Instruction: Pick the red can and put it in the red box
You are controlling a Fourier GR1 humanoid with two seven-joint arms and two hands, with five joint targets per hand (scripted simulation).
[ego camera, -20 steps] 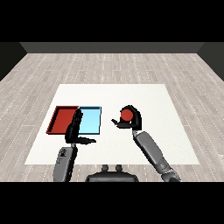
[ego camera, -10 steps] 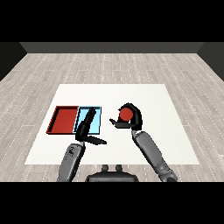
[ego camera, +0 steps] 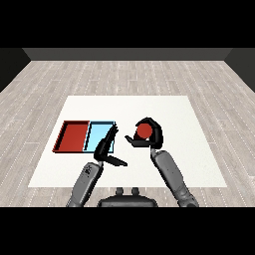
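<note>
1. The right hand (ego camera: 149,133) curls round the red can (ego camera: 144,131), holding it above the white surface (ego camera: 174,112), right of both trays.
2. The left hand (ego camera: 108,148) is open, fingers straight, over the light blue tray's (ego camera: 99,133) near right edge.
3. The red tray (ego camera: 72,137) lies just left of the blue one.

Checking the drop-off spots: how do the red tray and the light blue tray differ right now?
The red tray lies to the left, fully in view; the light blue tray lies to the right, its right part covered by the left hand. They differ in colour. Both lie flat, side by side, holding nothing.
</note>
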